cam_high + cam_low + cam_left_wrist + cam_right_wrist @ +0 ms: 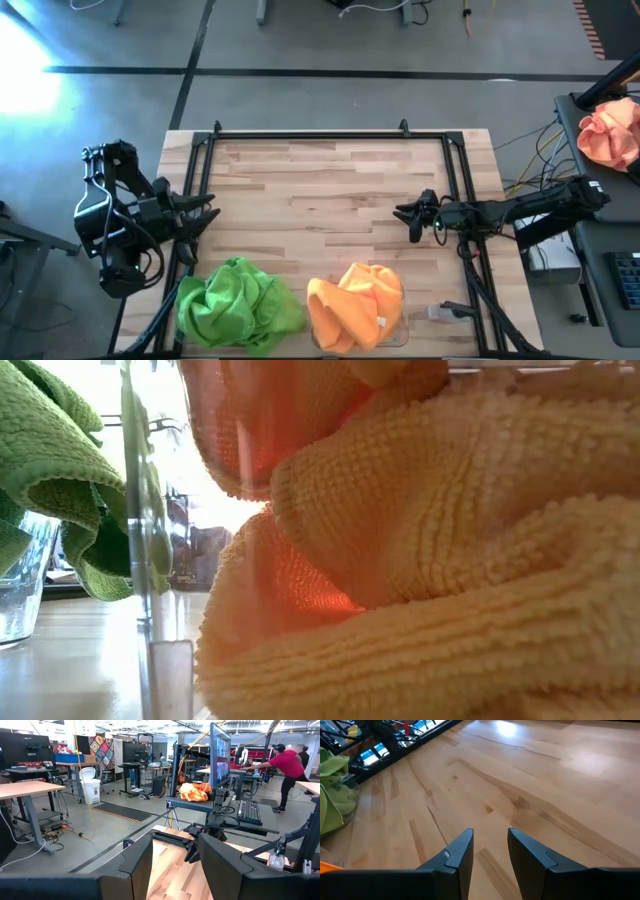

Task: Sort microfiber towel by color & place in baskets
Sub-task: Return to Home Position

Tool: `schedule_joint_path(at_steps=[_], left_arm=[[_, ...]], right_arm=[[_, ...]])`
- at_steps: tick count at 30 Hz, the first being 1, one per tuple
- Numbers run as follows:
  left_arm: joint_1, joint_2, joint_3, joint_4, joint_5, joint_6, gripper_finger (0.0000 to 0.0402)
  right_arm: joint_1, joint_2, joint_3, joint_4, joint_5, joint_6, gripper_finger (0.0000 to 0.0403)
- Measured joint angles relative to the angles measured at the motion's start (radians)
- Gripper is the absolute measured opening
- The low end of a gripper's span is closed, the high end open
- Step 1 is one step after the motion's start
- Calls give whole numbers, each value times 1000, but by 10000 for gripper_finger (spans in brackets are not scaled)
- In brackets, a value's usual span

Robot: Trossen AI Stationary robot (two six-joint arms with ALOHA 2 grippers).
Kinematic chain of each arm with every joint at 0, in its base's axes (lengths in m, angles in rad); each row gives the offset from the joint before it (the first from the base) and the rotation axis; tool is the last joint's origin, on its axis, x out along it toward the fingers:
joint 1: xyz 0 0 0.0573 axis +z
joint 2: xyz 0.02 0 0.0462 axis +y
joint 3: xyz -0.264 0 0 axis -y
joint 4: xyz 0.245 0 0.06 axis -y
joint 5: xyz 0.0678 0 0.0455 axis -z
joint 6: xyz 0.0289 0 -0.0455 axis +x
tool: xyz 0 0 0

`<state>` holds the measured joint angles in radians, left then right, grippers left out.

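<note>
Lime green microfiber towels (240,305) lie heaped in a clear basket (20,595) at the table's near edge, left of middle. Orange towels (352,305) lie piled in the second clear basket (401,312) just to their right, and they fill the low view (430,560). My left gripper (175,865) hovers open at the table's left edge, pointing level across the table. My right gripper (490,855) stands open low over bare wood at the right of the table, with nothing between its fingers. Both grippers are well clear of the towels.
A black metal frame (310,135) runs along the table's far, left and right edges. A paler peach-orange cloth bundle (610,130) lies on a side desk off the table's far right. Bare wood (320,190) spans the table's middle and far half. A person (287,767) stands far off in the room.
</note>
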<state>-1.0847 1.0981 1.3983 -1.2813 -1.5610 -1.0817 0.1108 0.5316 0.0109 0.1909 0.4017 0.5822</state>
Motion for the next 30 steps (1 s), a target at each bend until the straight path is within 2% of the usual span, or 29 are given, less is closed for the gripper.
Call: schedule_joint_path(at_steps=[13,30], left_arm=[[0,0,0,30,-3,26,145],[0,62,0,41,-2,31,145]], right_arm=[[1,-3,0,-4,-1,2,114],[3,-245,0,-8,-9,2,114]])
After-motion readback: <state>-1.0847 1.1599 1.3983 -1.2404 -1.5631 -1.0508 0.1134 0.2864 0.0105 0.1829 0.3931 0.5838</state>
